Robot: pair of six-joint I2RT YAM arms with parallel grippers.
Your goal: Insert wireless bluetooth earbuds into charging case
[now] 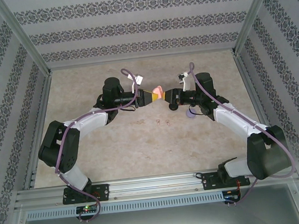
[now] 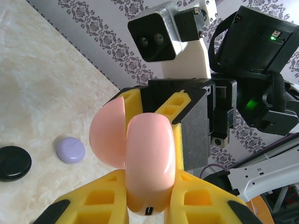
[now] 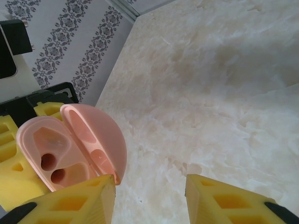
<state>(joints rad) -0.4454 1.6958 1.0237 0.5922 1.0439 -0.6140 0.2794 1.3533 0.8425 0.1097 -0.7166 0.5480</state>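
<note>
My left gripper (image 1: 149, 96) is shut on a pale pink charging case (image 1: 158, 92), held above the table's middle. In the left wrist view the case (image 2: 149, 154) stands on edge between the yellow fingers (image 2: 201, 200), its lid swung open to the left. The right wrist view looks into the open case (image 3: 65, 154), where two round sockets appear unfilled. My right gripper (image 3: 149, 198) is open beside the lid, its left fingertip at the lid's edge and nothing between the fingers. Two tiny pink earbuds (image 1: 163, 123) lie on the table below the grippers.
A lilac round case (image 2: 71, 150) and a black round case (image 2: 14, 162) lie on the marble tabletop (image 3: 210, 84). The lilac case (image 1: 190, 114) sits close under the right arm. Patterned walls enclose the table on three sides.
</note>
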